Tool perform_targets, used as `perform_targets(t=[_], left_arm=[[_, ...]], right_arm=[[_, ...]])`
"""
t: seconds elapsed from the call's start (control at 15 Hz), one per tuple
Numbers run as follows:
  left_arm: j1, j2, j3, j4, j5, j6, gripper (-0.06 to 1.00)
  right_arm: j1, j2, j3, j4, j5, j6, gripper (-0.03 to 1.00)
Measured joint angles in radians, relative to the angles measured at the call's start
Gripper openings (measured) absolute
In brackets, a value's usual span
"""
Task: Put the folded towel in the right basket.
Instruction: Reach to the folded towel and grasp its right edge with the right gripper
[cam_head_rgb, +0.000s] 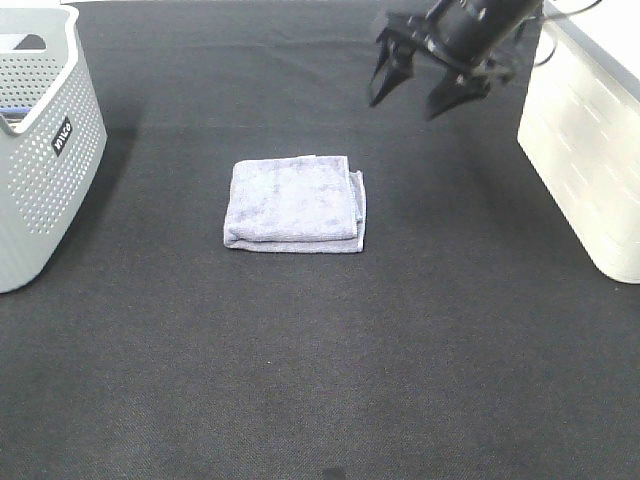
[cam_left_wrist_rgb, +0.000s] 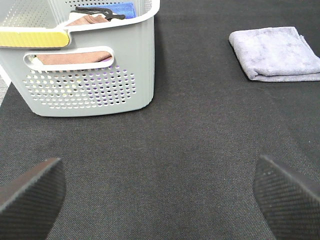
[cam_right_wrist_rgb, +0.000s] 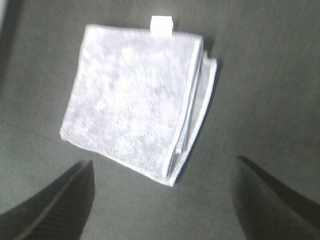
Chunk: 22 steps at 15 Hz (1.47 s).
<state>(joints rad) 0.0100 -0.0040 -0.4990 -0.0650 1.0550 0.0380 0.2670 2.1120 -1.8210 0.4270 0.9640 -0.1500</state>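
Observation:
A folded lavender-grey towel (cam_head_rgb: 295, 204) lies flat on the black table mat in the middle. It also shows in the left wrist view (cam_left_wrist_rgb: 276, 53) and in the right wrist view (cam_right_wrist_rgb: 137, 102). The right basket (cam_head_rgb: 590, 140), white and brick-patterned, stands at the right edge. My right gripper (cam_head_rgb: 414, 83) hangs open in the air behind and to the right of the towel, empty, its jaws spread wide. My left gripper (cam_left_wrist_rgb: 160, 195) is open and empty, high over the mat near the left basket; it is out of the exterior view.
A grey perforated basket (cam_head_rgb: 45, 150) stands at the left edge; in the left wrist view (cam_left_wrist_rgb: 100, 70) it holds brown and blue cloths. Black mat covers the table around the towel.

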Motion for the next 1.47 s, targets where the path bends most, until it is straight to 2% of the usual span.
perform_targets(t=[0.13,0.27,0.53,0.93,1.27,1.4,1.47], left_arm=[[0.0,0.0,0.0,0.0,0.0,0.0,0.97],[0.0,0.0,0.0,0.0,0.0,0.0,0.97],[0.0,0.0,0.0,0.0,0.0,0.0,0.97],[0.0,0.0,0.0,0.0,0.0,0.0,0.97],[0.0,0.0,0.0,0.0,0.0,0.0,0.97],[0.0,0.0,0.0,0.0,0.0,0.0,0.97],[0.0,0.0,0.0,0.0,0.0,0.0,0.97]], right_arm=[[0.0,0.106,-0.109,0.038,0.096,0.013,0.71],[0.0,0.196,-0.188,0.058,0.151,0.014,0.71],[-0.005,0.361,-0.318,0.079,0.206,0.014,0.72],[-0.005,0.455,-0.333,0.13,0.208,-0.011,0.72],[-0.005,0.496,-0.341,0.231,0.175,-0.052,0.71],[-0.005,0.503,-0.341,0.268,0.16,-0.088,0.66],[-0.005,0.508,-0.341,0.282,0.147,-0.095,0.6]])
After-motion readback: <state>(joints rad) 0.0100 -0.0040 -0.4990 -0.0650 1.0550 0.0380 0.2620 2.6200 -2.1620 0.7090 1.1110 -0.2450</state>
